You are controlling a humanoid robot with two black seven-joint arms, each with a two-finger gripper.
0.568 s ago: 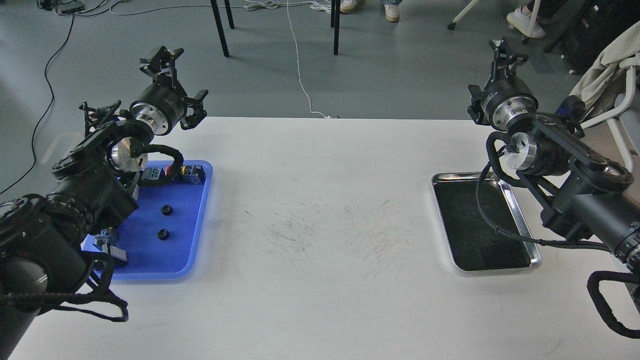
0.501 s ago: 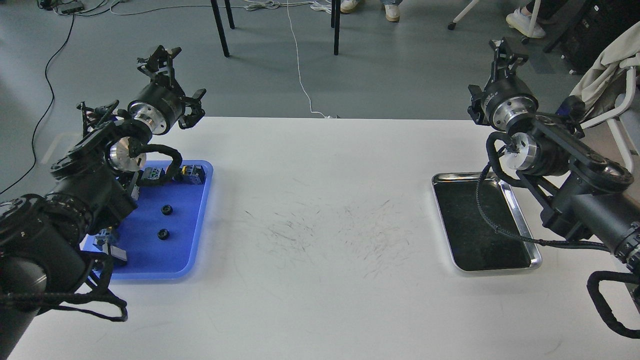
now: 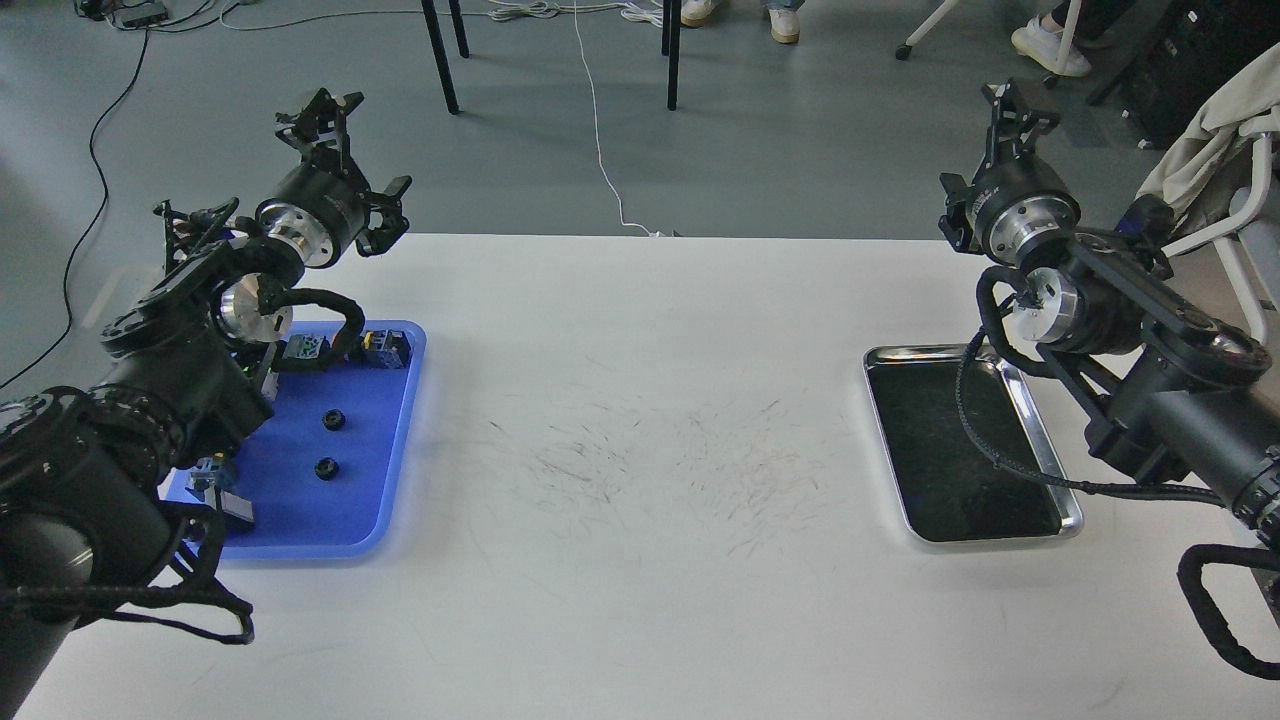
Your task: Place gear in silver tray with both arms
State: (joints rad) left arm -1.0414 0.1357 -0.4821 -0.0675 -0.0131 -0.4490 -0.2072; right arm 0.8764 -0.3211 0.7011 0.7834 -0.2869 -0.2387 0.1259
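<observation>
Two small black round gears (image 3: 334, 420) (image 3: 325, 467) lie on the floor of a blue plastic tray (image 3: 370, 500) at the table's left. The silver tray (image 3: 940, 470) sits at the right with nothing on its dark floor. My left gripper (image 3: 320, 108) is raised above the table's far left edge, behind the blue tray, open and holding nothing. My right gripper (image 3: 1018, 100) is raised beyond the far right edge, behind the silver tray, also open and holding nothing. My left forearm hides the blue tray's left side.
Other small parts lie in the blue tray: coloured blocks (image 3: 385, 346) at its far end and a small piece (image 3: 215, 480) near my left arm. The white table (image 3: 640, 450) shows scuff marks in its middle. Chair legs (image 3: 440, 50) and cables stand on the floor beyond.
</observation>
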